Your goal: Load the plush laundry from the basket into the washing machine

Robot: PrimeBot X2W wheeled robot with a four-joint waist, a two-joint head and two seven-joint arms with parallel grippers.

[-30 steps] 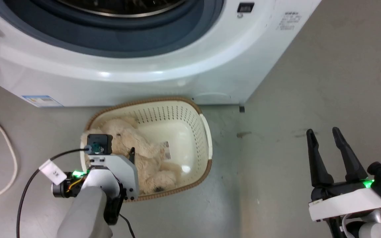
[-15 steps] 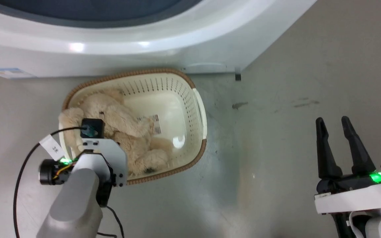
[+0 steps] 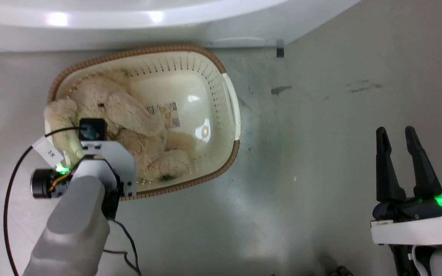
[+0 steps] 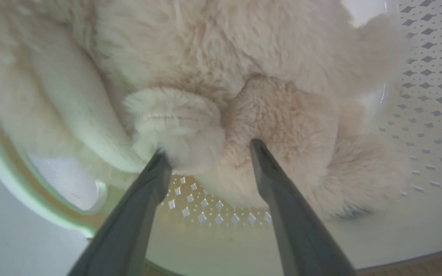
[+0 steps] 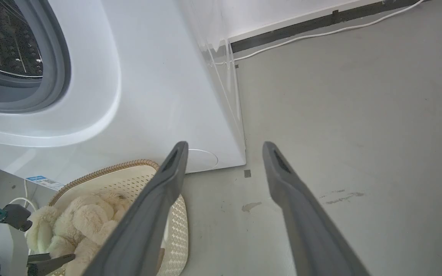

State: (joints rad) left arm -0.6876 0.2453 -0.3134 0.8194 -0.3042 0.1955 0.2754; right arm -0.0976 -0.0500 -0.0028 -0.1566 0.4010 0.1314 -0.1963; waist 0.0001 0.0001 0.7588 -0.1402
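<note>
Tipping down and closer since the earlier frames, the head camera leaves the washing machine point(image 3: 129, 23) as a white strip at 12 o'clock, so the basket point(image 3: 190, 184) looks larger; that is the view shifting, not the basket. The left arm point(image 3: 71, 214) stays over the basket's 9 o'clock end. The plush laundry point(image 3: 129, 115) lies inside, filling the 9 o'clock half, its long axis running from about 10 o'clock to 5 o'clock. The other half is bare down to a paper label point(image 3: 163, 113). The right gripper point(image 3: 395, 130) hangs well apart at 4 o'clock over the floor point(image 3: 320, 153), jaws spread and empty, so the left arm is plainly the nearer one

From the left wrist, the left gripper point(image 4: 208, 149) has its jaws spread with both tips at the fur. A rounded limb bulges at 12 o'clock between them, and the perforated basket wall shows beneath. They are not yet pinching; closing on that limb looks like the next step

From the right wrist, the basket and plush sit at 7 o'clock. The washer's grey seal and steel drum show at 10 o'clock, open and waiting
</note>
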